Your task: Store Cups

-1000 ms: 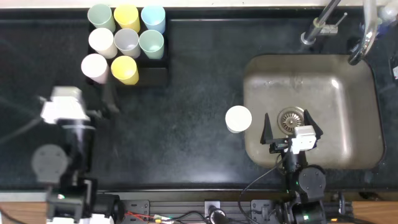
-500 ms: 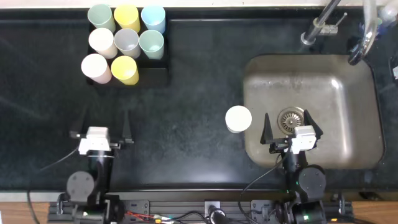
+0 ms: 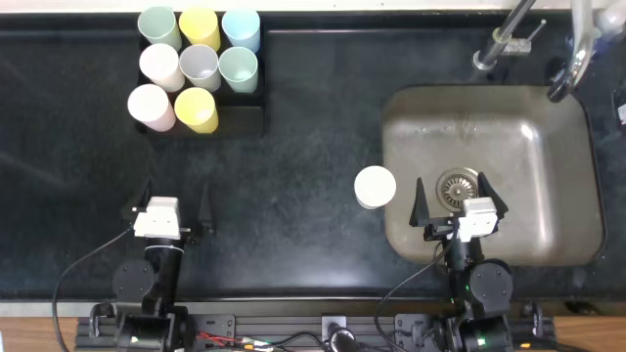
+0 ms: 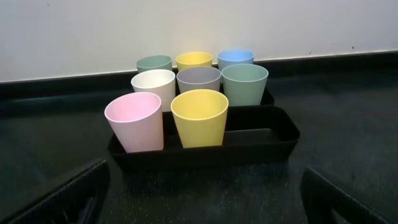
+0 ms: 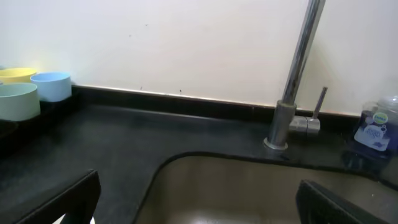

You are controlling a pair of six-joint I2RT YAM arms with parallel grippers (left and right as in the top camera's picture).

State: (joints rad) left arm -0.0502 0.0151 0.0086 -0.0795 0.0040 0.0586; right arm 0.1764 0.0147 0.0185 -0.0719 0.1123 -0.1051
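Your target is the lone white cup [image 3: 375,187], standing on the dark counter [image 3: 293,235] just beside the 9 o'clock rim of the sink [image 3: 548,147]. From above it reads as a plain round disc, so its long axis is vertical; you cannot tell whether the mouth is up or down. The right gripper [image 3: 456,196] hangs over the sink near the drain with its fingers spread wide and nothing between them, and the cup lies at its 9 o'clock, near. The left gripper [image 3: 174,200] is likewise released and empty, and from it the cup sits at 3 o'clock, well apart, so your right arm is the nearer one. The black tray [image 3: 246,121] lies at 12 o'clock of the left gripper and at about 10 o'clock of the cup, far across the counter. It holds eight cups in rows. In its nearest row, the pink cup [image 4: 135,121] and a yellow cup [image 4: 199,117] stand side by side, and the place at the yellow one's 3 o'clock is bare. I judge that this is where the white cup belongs. The cups look like smooth matte plastic, tapered and round-rimmed, probably light and easy to tip. The tray is dark plastic with a low, slightly glossy wall. The counter is finely speckled, and the sink is dull brushed steel.
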